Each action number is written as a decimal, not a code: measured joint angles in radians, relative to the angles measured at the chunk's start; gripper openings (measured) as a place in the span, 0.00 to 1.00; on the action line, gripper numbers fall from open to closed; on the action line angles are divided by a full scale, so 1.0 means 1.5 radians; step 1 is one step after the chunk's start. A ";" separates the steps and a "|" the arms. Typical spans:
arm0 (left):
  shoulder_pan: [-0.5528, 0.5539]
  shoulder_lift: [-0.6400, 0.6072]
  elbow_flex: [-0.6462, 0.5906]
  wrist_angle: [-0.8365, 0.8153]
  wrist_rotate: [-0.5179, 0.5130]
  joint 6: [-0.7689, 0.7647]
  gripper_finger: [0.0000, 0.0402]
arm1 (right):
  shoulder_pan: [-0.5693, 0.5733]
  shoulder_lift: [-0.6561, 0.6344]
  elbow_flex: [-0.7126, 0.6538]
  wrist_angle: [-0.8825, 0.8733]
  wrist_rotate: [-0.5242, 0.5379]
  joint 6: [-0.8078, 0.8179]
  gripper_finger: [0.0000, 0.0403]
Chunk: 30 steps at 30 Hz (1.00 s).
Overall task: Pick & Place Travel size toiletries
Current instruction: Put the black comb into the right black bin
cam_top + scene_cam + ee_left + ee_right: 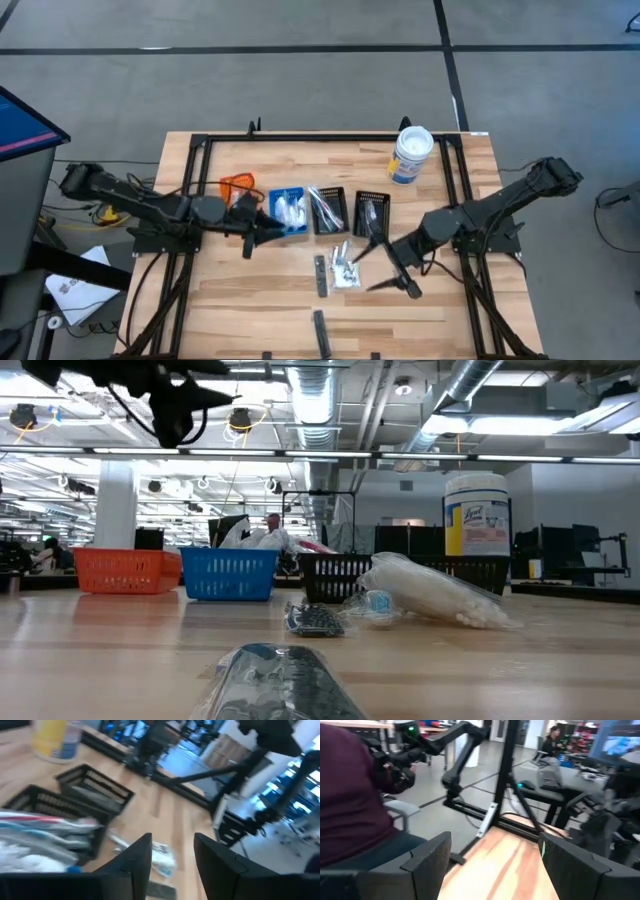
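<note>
Left claw [262, 236] hovers part-open and empty by the blue bin [288, 211]; right claw [385, 265], wide open (empty), flanks loose toiletries [343, 268]. White tub [411, 155] at one o'clock, label perhaps "Lysol".

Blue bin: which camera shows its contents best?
The high view: it looks straight down into the blue bin at the white packets. The low view shows its side wall and white packets poking above the rim; the left wrist view, blurred packets; the right wrist, nothing.

The left gripper [268, 232] is hovering with fingers parted and nothing between them, while the right gripper [385, 265] is spreading its fingers wide, likewise holding nothing.
</note>
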<state>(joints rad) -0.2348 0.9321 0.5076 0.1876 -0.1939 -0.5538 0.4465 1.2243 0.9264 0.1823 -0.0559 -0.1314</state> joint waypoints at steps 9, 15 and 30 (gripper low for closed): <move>-0.066 0.136 0.000 0.099 -0.005 0.004 0.35 | 0.057 0.085 0.003 0.031 0.001 -0.007 0.73; -0.095 0.231 0.000 0.146 -0.018 0.003 0.35 | 0.059 0.130 0.039 0.033 0.003 0.003 0.73; -0.185 0.338 0.000 0.312 -0.106 -0.004 0.35 | 0.109 0.246 0.047 -0.065 0.053 0.377 0.73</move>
<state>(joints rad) -0.5129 1.4384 0.5076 0.6561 -0.3523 -0.5603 0.6093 1.5936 0.9966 0.0846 0.0230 0.4336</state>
